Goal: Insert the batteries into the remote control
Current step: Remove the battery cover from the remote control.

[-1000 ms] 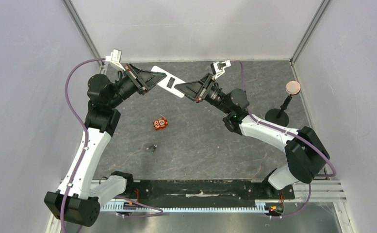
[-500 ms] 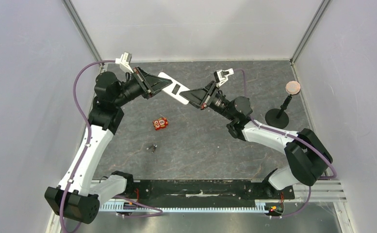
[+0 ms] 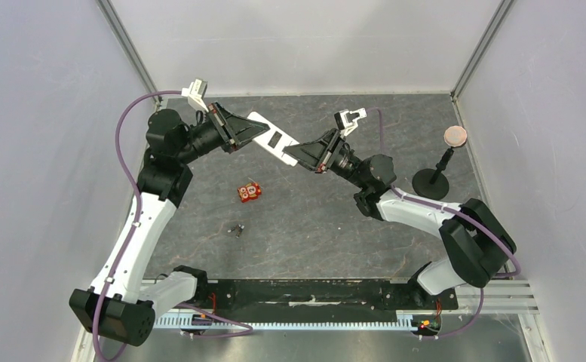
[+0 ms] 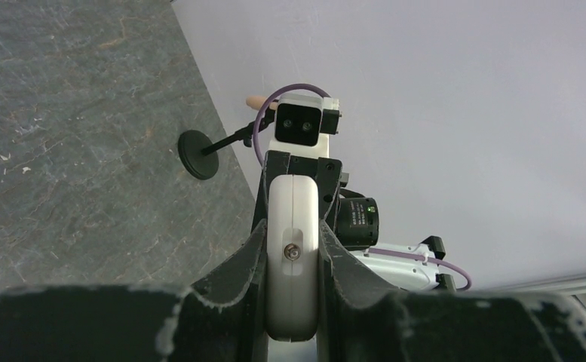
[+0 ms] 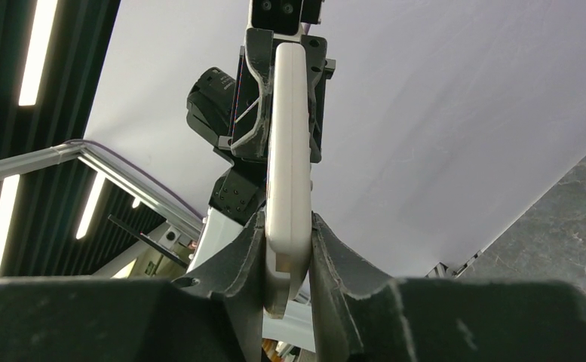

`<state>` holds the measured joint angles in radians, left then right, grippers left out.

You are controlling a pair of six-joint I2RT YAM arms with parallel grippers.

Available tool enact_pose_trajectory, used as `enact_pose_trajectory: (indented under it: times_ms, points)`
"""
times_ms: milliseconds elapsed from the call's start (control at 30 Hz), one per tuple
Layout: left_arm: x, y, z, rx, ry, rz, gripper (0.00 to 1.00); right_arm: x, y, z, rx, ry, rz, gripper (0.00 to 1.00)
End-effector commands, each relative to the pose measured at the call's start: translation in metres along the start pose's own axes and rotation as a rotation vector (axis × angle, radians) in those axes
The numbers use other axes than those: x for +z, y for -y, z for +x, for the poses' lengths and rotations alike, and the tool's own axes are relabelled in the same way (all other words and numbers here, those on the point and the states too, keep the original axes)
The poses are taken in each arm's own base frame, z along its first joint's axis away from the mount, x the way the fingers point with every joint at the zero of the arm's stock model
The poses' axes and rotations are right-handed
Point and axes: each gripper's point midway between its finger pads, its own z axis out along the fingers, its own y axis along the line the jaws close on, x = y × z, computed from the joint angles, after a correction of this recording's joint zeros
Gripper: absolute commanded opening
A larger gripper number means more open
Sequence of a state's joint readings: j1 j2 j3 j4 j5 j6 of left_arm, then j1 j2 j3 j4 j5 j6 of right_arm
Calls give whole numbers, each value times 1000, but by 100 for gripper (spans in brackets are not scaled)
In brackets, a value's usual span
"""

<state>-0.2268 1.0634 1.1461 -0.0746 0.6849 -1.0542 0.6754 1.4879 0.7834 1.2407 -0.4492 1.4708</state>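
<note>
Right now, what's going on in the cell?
Both arms hold the remote control up off the table, one at each end. The left gripper is shut on one end and the right gripper grips the other. A small red piece and a tiny dark item lie on the table, untouched.

A robotics lab's test cell: plain pale walls (image 3: 297,45) and metal corner posts (image 3: 127,47) box in a grey stone-patterned desk (image 3: 312,226); ceiling strip lights (image 5: 38,45) glow beyond the right fingers (image 5: 233,271).
</note>
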Motion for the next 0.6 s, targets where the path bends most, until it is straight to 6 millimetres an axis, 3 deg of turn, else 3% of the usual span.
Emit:
enact_pose_trajectory:
  times_ms: [0,200,433,500,567]
  points:
    - [-14,45,-55,129,236,98,2,-7,9,-11,-52,9,9,16]
    - [-11,27,-48,211,219,67,2,8,3,-24,37,34,28,24]
    - [-10,17,-46,324,206,45,2,14,18,-27,66,25,119,40]
    - [-9,14,-45,322,198,44,2,15,18,-28,72,25,117,40]
    - [-6,8,-44,316,193,37,2,16,18,-29,76,23,113,32]
